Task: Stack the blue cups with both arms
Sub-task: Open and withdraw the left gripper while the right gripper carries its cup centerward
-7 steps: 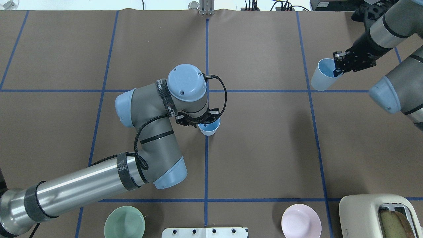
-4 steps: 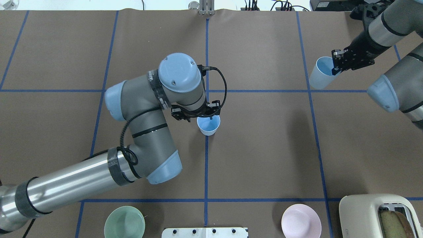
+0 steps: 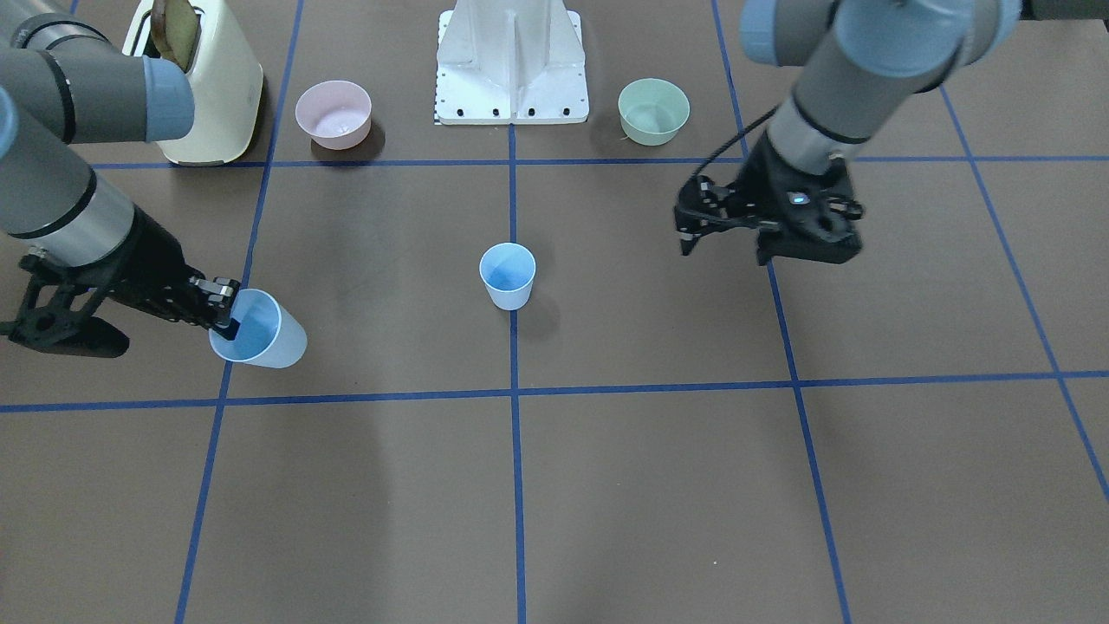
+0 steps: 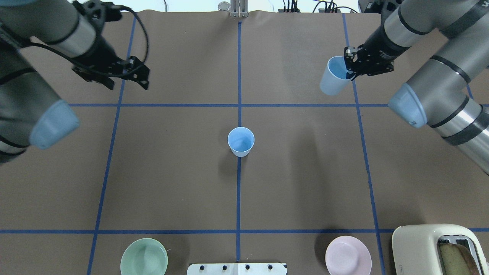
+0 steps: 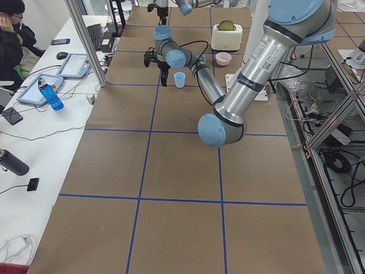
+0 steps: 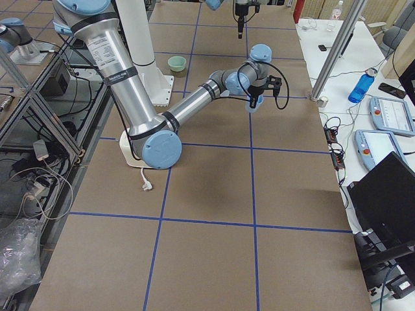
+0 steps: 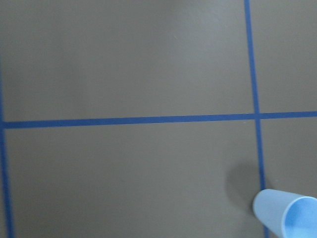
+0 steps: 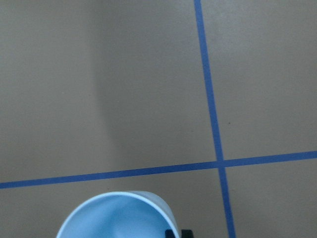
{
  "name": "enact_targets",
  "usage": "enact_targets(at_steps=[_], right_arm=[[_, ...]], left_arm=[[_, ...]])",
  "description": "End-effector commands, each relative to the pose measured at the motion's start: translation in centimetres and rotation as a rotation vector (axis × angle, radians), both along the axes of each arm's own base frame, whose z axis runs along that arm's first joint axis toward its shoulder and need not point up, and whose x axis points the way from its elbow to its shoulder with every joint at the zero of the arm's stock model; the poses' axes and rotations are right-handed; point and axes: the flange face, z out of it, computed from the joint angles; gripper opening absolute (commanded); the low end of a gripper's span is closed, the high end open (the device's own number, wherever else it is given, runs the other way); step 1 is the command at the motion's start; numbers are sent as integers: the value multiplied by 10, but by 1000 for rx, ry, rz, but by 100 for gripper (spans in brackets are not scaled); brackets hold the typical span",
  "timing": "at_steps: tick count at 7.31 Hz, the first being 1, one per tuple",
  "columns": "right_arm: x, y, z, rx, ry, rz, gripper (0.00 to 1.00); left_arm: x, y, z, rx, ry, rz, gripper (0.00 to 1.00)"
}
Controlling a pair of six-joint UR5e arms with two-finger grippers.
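One blue cup (image 4: 241, 141) stands upright and alone on the centre line of the table; it also shows in the front-facing view (image 3: 508, 276) and at the lower right of the left wrist view (image 7: 287, 218). My left gripper (image 4: 128, 84) is open and empty, far off to the cup's left and farther from the robot, raised above the table (image 3: 723, 251). My right gripper (image 4: 348, 72) is shut on the rim of the second blue cup (image 4: 333, 80), one finger inside it, holding it tilted above the table at the far right (image 3: 256, 334). That cup's rim fills the bottom of the right wrist view (image 8: 116, 218).
A pale green bowl (image 4: 144, 256), a pink bowl (image 4: 348, 255) and the white mounting base (image 4: 237, 268) sit along the robot's edge. A cream toaster (image 4: 439, 248) with bread stands at the near right corner. Blue tape lines grid the brown table (image 4: 305, 183).
My left gripper has let go of the centre cup and swung away to the far left. My right gripper has carried its cup leftward, nearer the centre.
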Motion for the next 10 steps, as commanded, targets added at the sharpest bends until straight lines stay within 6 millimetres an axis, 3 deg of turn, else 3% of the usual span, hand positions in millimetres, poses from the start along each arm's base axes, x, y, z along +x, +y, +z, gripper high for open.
enact_targets(at_steps=[1, 2, 3, 5, 8, 10], right_arm=[[-61, 22, -54, -33, -2, 47, 0], [-81, 45, -78, -40, 13, 54, 0], [-96, 68, -96, -42, 23, 53, 0], [-132, 96, -123, -54, 59, 70, 0], [-168, 125, -123, -39, 157, 61, 0], [-173, 125, -139, -31, 155, 61, 0]], left_arm=[[-125, -10, 101, 164, -97, 70, 97], [-167, -5, 138, 206, -131, 80, 98], [-200, -1, 162, 232, -157, 80, 98], [-235, 7, 185, 253, -179, 68, 98], [-240, 11, 190, 246, -181, 62, 98], [-242, 17, 194, 240, -182, 63, 98]])
